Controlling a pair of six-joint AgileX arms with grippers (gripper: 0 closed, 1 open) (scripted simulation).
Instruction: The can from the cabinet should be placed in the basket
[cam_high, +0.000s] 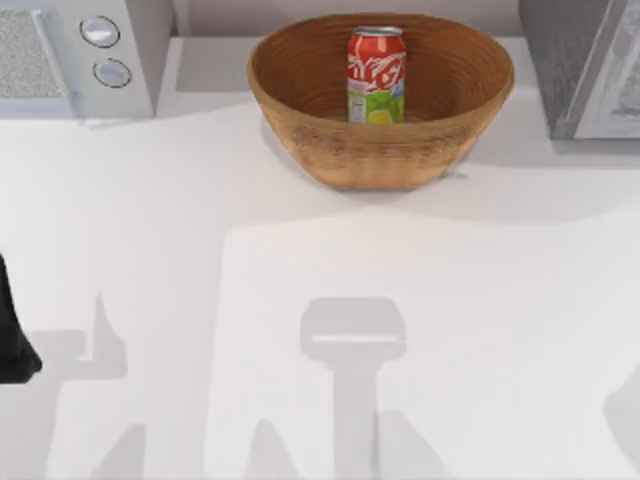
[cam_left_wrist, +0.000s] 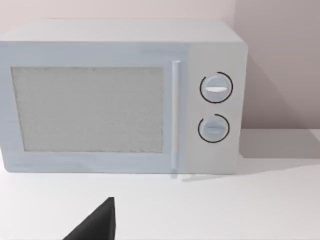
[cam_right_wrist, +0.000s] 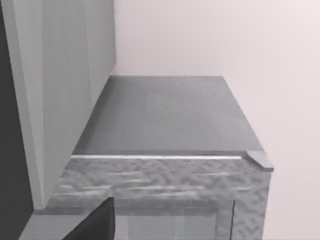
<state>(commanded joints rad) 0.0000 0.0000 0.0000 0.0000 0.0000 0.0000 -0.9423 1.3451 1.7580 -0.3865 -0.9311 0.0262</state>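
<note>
With the can (cam_high: 376, 75) seated upright in the basket (cam_high: 300, 110), nothing further need be gripped; jaw states cannot be told.

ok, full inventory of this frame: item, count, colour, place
small red soda can with green lower band and silver top: 1, standing upright inside the basket.
round woven wicker basket: 1, orange-brown, far middle of the table.
white microwave with two round knobs: 1, far left corner.
dark grey speckled cabinet with pale grey framed door: 1, far right corner, partly in view.
white table: 1, under everything.
left arm: 1, black, parked at the table's left edge; a dark gripper part in its wrist view.
right gripper: 1, dark part, near the cabinet.
</note>
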